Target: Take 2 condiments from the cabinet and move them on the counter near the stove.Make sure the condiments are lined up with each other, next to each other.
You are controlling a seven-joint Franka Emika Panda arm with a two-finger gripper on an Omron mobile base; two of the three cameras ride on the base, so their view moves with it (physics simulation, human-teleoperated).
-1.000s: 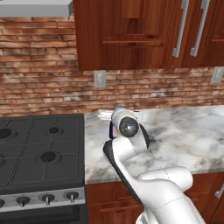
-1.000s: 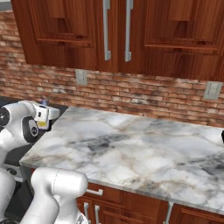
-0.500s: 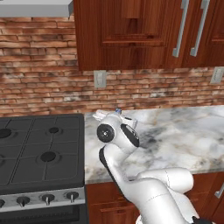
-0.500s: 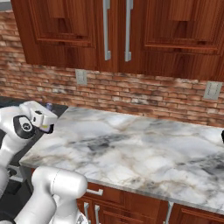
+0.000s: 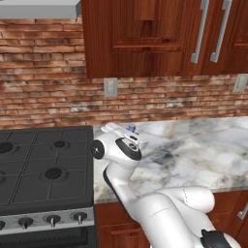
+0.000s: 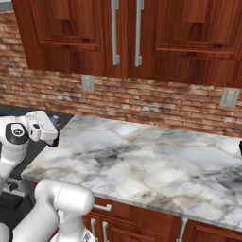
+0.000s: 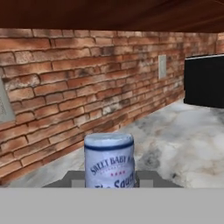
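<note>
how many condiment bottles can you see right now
1. One condiment bottle stands close in front of the gripper in the hand view, over the counter near the stove. A second may be hidden behind the arm.

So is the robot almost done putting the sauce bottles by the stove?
Not yet. The claw is carrying one bottle high over the marble counter, right beside the stove. Its bluish cap peeks out behind the hand. No bottle stands on the counter yet, so this one must be set down, then the second fetched and lined up beside it.
</note>
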